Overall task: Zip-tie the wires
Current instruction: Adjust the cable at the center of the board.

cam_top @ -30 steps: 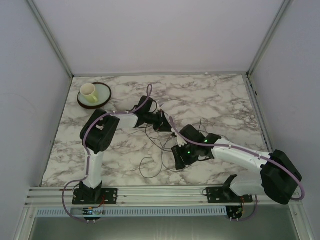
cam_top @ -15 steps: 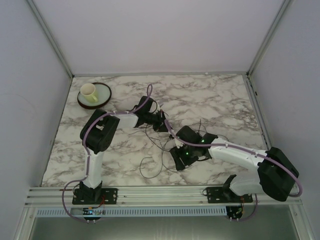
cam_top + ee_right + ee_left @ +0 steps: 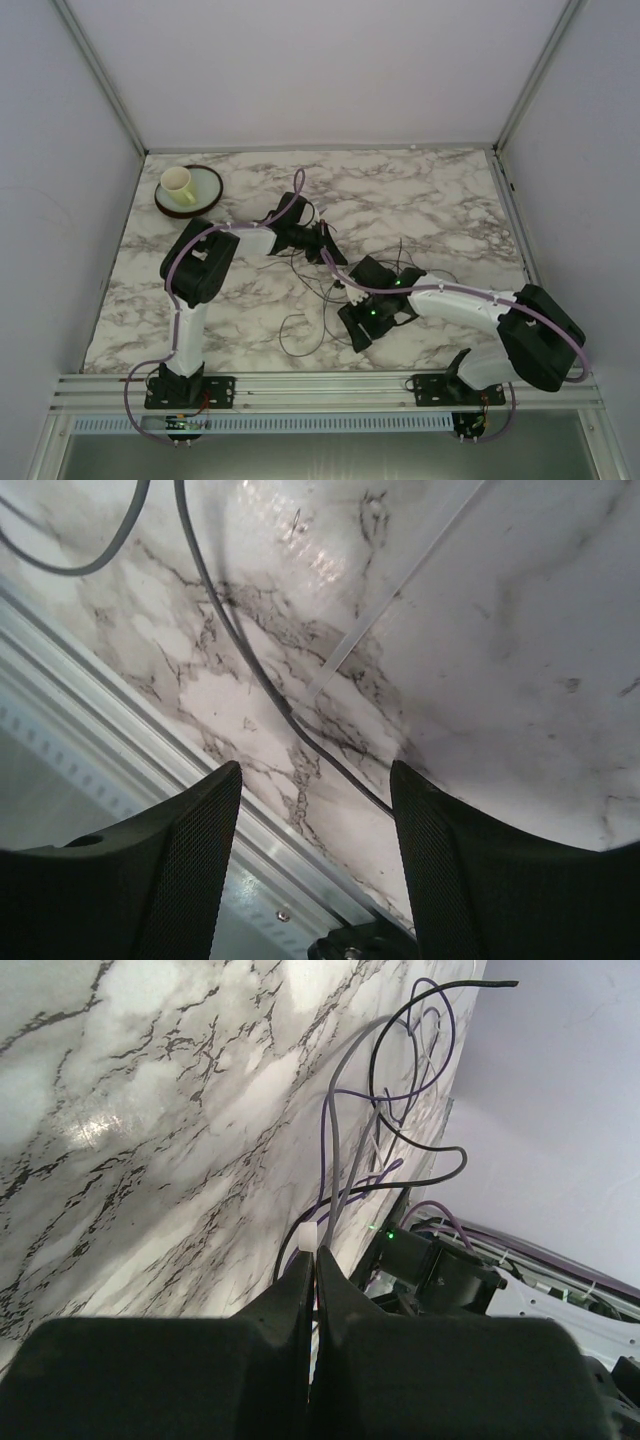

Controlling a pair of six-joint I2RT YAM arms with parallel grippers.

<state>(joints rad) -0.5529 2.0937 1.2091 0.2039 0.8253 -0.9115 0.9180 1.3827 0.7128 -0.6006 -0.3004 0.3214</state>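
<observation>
Right claw (image 3: 315, 780) open, empty, straddling one strand of the wires (image 3: 252, 665); remainder gathers just ahead, at closed left claw (image 3: 310, 1255).

Bare white-grey marble tabletop (image 3: 440, 195) extends beyond and right of the loose bunch of thin dark wires (image 3: 330, 1160). Obstacles: cream cup (image 3: 177, 183) on olive round plate (image 3: 207, 190) far-left of them; white left arm (image 3: 240, 240) and white right arm (image 3: 460, 298) reaching over them; aluminium rail (image 3: 320, 385) on their near side.
</observation>
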